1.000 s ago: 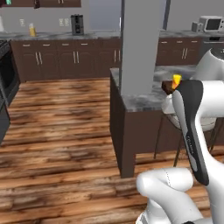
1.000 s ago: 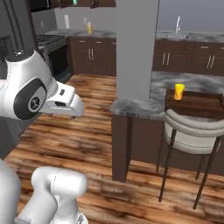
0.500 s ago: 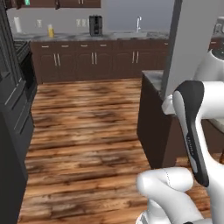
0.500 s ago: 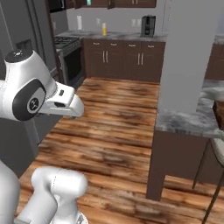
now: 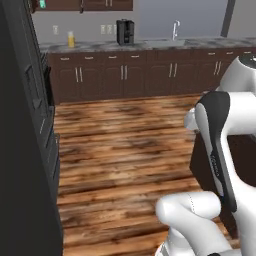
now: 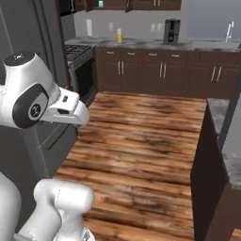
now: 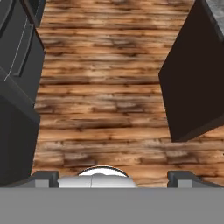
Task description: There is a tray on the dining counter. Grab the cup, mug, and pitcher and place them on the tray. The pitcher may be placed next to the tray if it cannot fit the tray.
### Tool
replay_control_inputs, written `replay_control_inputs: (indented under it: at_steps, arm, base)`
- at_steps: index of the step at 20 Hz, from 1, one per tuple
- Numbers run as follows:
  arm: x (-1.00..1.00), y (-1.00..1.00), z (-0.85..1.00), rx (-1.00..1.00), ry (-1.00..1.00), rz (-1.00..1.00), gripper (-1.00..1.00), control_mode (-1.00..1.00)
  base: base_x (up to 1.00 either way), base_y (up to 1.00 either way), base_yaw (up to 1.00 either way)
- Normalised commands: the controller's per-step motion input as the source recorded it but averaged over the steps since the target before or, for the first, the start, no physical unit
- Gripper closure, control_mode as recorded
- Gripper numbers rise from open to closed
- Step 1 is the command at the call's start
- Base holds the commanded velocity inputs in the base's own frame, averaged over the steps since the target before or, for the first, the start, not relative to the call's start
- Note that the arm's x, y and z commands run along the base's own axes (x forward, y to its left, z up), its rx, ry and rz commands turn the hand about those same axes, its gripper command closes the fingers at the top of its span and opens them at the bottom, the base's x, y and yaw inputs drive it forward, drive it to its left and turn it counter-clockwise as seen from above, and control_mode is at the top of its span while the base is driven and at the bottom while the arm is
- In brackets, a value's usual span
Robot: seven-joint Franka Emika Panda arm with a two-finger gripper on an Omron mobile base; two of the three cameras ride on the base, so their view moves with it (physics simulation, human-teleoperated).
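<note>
My gripper (image 7: 112, 177) stands wide and empty, its two dark tips far apart at 6 o'clock of the hand view, over the wooden floor (image 7: 105, 83). The dark base of the dining table (image 7: 192, 78) fills that view at 3 o'clock, with a strip of its grey marbled top (image 7: 217, 13) at 1 o'clock. In the right base view the same table (image 6: 225, 141) sits at 4 o'clock. A pitcher (image 5: 71, 39) with yellow liquid stands on the far kitchen counter (image 5: 150, 45) at 11 o'clock of the left base view, well apart from a black coffee maker (image 5: 124, 32). The right base view shows the pitcher (image 6: 119, 36) at 12 o'clock, near the stove (image 6: 75, 54).
</note>
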Motion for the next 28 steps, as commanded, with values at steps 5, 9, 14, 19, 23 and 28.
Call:
replay_control_inputs:
  at_steps: [5, 9, 14, 19, 23, 28]
  arm:
    - [0.00, 0.00, 0.00, 0.00, 0.00, 0.00, -1.00, 1.00]
    - [0.00, 0.00, 0.00, 0.00, 0.00, 0.00, -1.00, 1.00]
    - [0.00, 0.00, 0.00, 0.00, 0.00, 0.00, -1.00, 1.00]
    - [0.00, 0.00, 0.00, 0.00, 0.00, 0.00, -1.00, 1.00]
    - [0.00, 0.00, 0.00, 0.00, 0.00, 0.00, -1.00, 1.00]
    - [0.00, 0.00, 0.00, 0.00, 0.00, 0.00, -1.00, 1.00]
  base:
    - [1.00, 0.18, -0.18]
    - [1.00, 0.00, -0.14]
    - [1.00, 0.00, -0.14]
    - [1.00, 0.10, -0.11]
    - [1.00, 0.39, -0.06]
    - [1.00, 0.64, -0.01]
